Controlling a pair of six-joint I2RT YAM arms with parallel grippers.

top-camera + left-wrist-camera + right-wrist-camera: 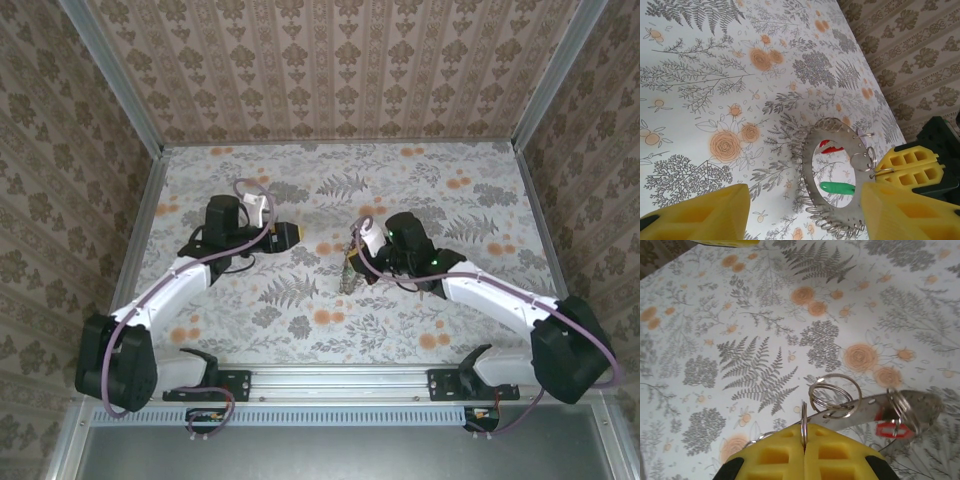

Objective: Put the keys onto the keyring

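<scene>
Mid-table: right gripper (804,434) clenched on a small split ring on the rim of the large flat toothed metal keyring (806,177), ring standing upright over the floral-print table (450,200); red-headed key (830,148) and green-headed key (837,188) show through its hole; left gripper (804,196) spread wide, empty, near the ring

1. I see the keyring (806,180) as a large flat grey metal ring with a wide central hole and wire loops bristling around its outer edge.
2. It stands on edge over the worktop (700,90), a small split ring on its rim pinched in the right end effector (804,437).
3. Small split rings (835,394) hang on its rim.
4. Through the hole I see the red key (831,148) and the green key (837,188), plastic heads only.
</scene>
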